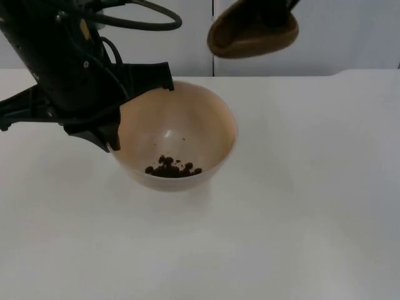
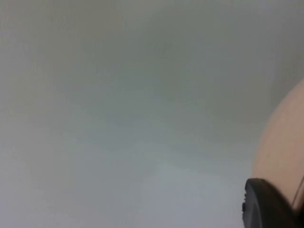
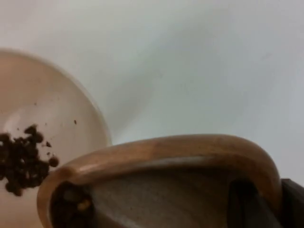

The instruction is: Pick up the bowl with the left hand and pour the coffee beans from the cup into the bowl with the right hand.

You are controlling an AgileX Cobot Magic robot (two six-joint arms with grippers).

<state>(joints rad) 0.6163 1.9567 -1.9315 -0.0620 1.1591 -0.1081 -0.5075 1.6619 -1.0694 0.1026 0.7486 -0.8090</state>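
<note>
A pale beige bowl point(image 1: 187, 119) is held off the table by my left gripper point(image 1: 122, 115), which is shut on the bowl's left rim. A small heap of dark coffee beans point(image 1: 172, 167) lies in the bowl's bottom. The brown wooden cup point(image 1: 253, 31) hangs tilted above and behind the bowl, to its right. In the right wrist view my right gripper point(image 3: 266, 204) is shut on the cup's rim point(image 3: 161, 147), with the bowl point(image 3: 61, 109) and beans point(image 3: 21, 159) below it. The left wrist view has the bowl's outer wall point(image 2: 285, 142) beside a black fingertip point(image 2: 266, 204).
The white table top point(image 1: 300, 206) spreads out to the front and right of the bowl. A grey partition wall point(image 1: 350, 31) closes off the back.
</note>
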